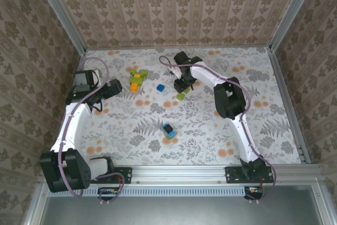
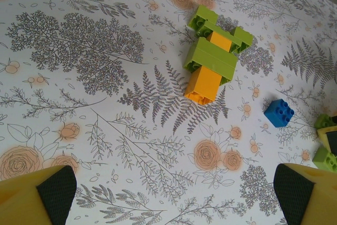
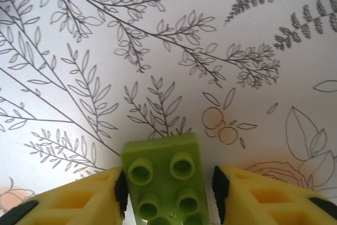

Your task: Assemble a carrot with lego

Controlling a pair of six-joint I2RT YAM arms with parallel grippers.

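A light green lego brick [image 3: 163,175] lies studs-up between the fingers of my right gripper [image 3: 169,193]. The left pad touches it and a narrow gap shows at the right pad. From above, that gripper [image 1: 181,88] points down at the brick [image 1: 181,96] on the table's far middle. A partly built piece of light green and orange bricks [image 2: 212,59] [image 1: 136,80] lies flat to its left. A single blue brick [image 2: 279,113] [image 1: 160,88] sits between them. My left gripper [image 2: 174,196] hovers wide open over bare table, short of the built piece, holding nothing.
A blue and black brick stack [image 1: 168,130] stands alone in the middle of the floral table [image 1: 210,130]. More light green brick edges [image 2: 326,157] show at the right rim of the left wrist view. Patterned walls close the table's back and sides.
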